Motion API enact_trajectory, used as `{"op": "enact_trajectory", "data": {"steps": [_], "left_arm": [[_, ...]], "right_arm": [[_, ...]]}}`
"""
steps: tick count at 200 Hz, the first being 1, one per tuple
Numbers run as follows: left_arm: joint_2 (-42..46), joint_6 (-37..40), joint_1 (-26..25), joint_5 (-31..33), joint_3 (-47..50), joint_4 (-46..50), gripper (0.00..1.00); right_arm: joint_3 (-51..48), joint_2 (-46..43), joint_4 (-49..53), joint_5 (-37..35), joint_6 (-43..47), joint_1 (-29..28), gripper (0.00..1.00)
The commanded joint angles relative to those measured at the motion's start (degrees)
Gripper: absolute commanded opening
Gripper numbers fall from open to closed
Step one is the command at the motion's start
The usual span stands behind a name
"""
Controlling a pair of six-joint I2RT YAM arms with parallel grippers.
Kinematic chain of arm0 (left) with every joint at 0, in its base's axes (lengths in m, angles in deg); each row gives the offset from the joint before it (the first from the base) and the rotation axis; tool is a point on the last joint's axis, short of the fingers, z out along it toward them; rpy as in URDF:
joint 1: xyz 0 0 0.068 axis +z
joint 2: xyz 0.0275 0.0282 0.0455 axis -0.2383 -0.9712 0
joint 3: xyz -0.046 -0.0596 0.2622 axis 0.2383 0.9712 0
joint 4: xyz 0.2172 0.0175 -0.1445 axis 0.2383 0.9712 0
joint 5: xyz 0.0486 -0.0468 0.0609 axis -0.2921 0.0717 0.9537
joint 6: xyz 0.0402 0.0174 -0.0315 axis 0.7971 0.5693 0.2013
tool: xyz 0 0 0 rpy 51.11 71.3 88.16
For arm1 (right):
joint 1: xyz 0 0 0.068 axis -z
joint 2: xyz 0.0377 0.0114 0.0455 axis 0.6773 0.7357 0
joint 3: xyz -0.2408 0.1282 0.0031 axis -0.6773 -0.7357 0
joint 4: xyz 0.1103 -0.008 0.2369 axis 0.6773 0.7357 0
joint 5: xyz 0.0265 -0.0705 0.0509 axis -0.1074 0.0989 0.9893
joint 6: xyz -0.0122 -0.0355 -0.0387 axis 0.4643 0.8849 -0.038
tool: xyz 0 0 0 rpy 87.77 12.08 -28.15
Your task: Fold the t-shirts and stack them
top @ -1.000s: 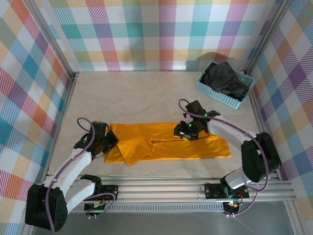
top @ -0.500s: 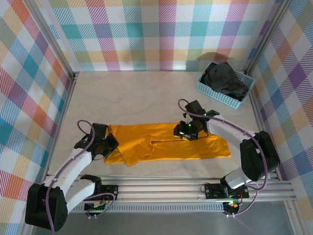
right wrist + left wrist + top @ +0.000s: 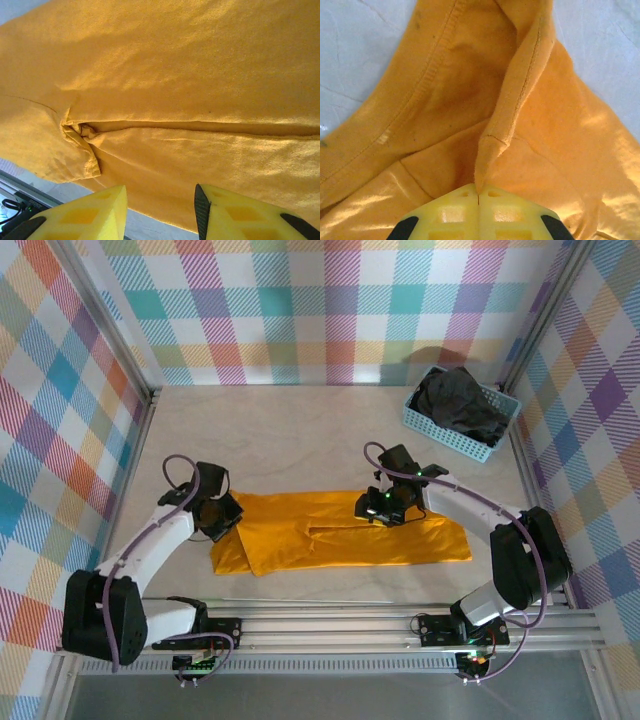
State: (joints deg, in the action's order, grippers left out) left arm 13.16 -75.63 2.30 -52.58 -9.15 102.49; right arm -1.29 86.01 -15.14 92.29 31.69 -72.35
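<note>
On the desk (image 3: 290,430), toward 6 o'clock from its middle, the orange t-shirt (image 3: 340,538) is laid out as a long band running from 9 to 3 o'clock, with one layer folded over along its length. At the band's 9 o'clock end the left gripper (image 3: 222,516) is holding up a fold of the cloth. In the left wrist view this gripper (image 3: 478,199) is seen closed tight, its yellow fingers (image 3: 445,215) pressed together with a raised, stitched ridge of the orange t-shirt (image 3: 445,100) pinched between them. At about 1 o'clock from the band's middle, the right gripper (image 3: 386,506) is held over the far edge of the cloth. In the right wrist view it (image 3: 160,192) is partly open, and the orange t-shirt (image 3: 175,75), creased and bunched at 9 o'clock, is seen between the two fingers (image 3: 90,212). In the desk's 2 o'clock corner, well apart from the orange cloth, the black t-shirt (image 3: 458,402) is heaped in a light blue basket (image 3: 447,438).
</note>
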Motion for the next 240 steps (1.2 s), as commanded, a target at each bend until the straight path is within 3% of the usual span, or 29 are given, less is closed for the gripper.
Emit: {"op": "enact_trajectory", "data": {"steps": [1, 88, 118, 134, 153, 165, 201, 240], "left_arm": [[-2.1, 2.0, 0.7, 2.7, -3.4, 4.1, 0.0], [-12.6, 3.6, 0.9, 7.3, -8.1, 5.2, 0.0], [-12.5, 3.0, 0.9, 8.3, -8.0, 4.2, 0.0], [-7.9, 2.5, 1.0, 7.3, -6.1, 1.6, 0.15], [-1.4, 2.6, 1.0, 6.7, -3.5, -2.7, 0.48], [-0.3, 3.9, 1.7, 6.3, -3.3, -4.2, 0.6], [-8.6, 7.6, 5.1, 2.9, -6.4, -5.3, 0.61], [-15.8, 8.7, 5.5, 1.8, -9.3, -8.2, 0.53]], "right_arm": [[1.6, 0.3, 1.5, -0.3, 0.8, -0.3, 0.41], [0.7, 0.7, 1.3, -1.0, 0.7, -0.2, 0.41], [0.5, 0.6, 1.3, -1.0, 0.6, -0.2, 0.41], [0.6, 0.6, 1.3, -1.1, 0.7, -0.2, 0.41], [0.6, 0.7, 1.2, -0.9, 0.7, -0.2, 0.41], [0.6, 0.9, 0.9, -0.6, 0.6, -0.2, 0.41], [0.9, 0.6, 1.0, -0.5, 0.5, -0.2, 0.41], [0.4, -0.1, 1.5, -1.0, 0.8, -0.2, 0.41]]}}
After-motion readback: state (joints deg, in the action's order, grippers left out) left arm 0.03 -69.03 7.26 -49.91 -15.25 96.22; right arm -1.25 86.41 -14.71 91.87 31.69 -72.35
